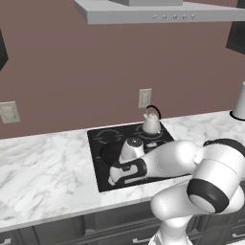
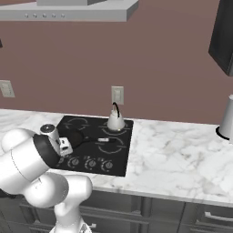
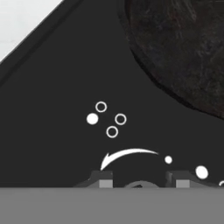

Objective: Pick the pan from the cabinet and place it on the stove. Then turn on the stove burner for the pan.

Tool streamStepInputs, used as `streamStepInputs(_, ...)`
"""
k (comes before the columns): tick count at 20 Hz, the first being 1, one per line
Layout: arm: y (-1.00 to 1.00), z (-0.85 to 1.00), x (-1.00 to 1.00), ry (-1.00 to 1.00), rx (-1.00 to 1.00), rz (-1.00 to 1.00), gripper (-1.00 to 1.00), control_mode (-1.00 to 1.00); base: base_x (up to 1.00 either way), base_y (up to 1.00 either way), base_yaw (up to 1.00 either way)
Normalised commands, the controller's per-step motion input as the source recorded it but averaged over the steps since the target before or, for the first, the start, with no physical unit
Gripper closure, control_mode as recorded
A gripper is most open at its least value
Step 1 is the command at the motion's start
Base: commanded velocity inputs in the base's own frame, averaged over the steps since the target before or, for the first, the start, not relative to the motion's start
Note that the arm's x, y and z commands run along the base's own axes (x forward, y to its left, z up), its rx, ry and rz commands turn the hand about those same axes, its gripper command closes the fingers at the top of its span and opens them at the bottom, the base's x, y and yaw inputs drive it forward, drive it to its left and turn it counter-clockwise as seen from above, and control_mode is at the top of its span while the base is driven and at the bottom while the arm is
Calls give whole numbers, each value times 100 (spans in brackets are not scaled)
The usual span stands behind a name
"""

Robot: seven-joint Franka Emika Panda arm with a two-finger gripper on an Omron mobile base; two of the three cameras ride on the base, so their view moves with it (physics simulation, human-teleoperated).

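Pan (image 2: pixel 75 138): shallow, round, black, sitting flat on the stove (image 2: pixel 122 160), just beyond the gripper (image 3: pixel 142 183), handle (image 2: pixel 98 140) pointing away from the gripper's side toward the cooktop centre. In the hand view the pan (image 3: pixel 183 48) has a dark mottled surface, ahead and to one side of the fingertips. Stove: flat black glass, pale ring marks, round knobs along the front edge, directly under the gripper. Cabinet (image 2: pixel 223 34): dark, wall-mounted, well off to the right and above.

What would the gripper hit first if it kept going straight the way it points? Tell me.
Most likely a round control knob at the front edge of the stove, sitting between the gripper fingertips; the pan lies off that line. Depth is unclear.
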Motion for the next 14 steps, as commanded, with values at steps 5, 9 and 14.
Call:
streamStepInputs(5, 3, -42, -33, -3, -5, 13, 100, -100, 0, 0, 0)
streamStepInputs(9, 0, -37, -40, -5, -2, 4, 100, -100, 0, 0, 0)
streamStepInputs(14, 0, -25, -30, -8, 0, 1, -100, -100, 0, 0, 0)
